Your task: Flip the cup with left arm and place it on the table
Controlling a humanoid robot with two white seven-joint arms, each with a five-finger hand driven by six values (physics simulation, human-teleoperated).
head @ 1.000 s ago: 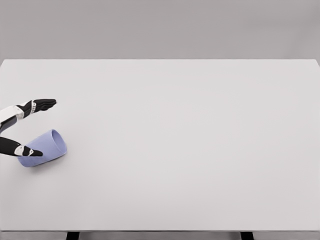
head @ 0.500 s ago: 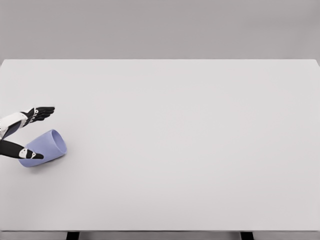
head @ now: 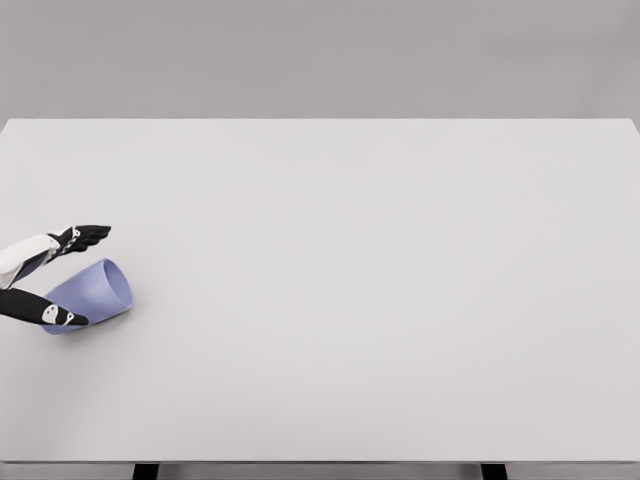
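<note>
Plain grey wall behind, wide white worktop (head: 380, 300) fills most of the head view. Two dark legs just visible under the front edge.

Cup (head: 92, 296): lavender-blue, lying on its side near the left edge of the worktop, roughly mid-depth. Open mouth points right and slightly away from the camera, base toward the left edge. Faint shadow beneath it on the worktop.

Left robot hand (head: 55, 280): comes in from the left edge, low over the surface. Only the hand and a short white stretch of the forearm are in frame; the rest of the arm is cut off. Hand is spread around the cup's base end, not pressed together:
- fingers (head: 85, 236) black, stretched out straight and close together, pointing right, sitting behind and above the cup. Small gap visible between them and the cup wall.
- thumb (head: 55, 316) black with white knuckle patches, reaching right along the near lower side of the cup, overlapping its bottom edge in the view. Looks like contact there, but can't confirm from this angle.

So the cup sits between fingers and thumb, bracketed rather than clamped. No firm grasp visible.

Right arm is out of frame.

Rest of the worktop to the right of the cup is just white surface out to the far and right edges.
</note>
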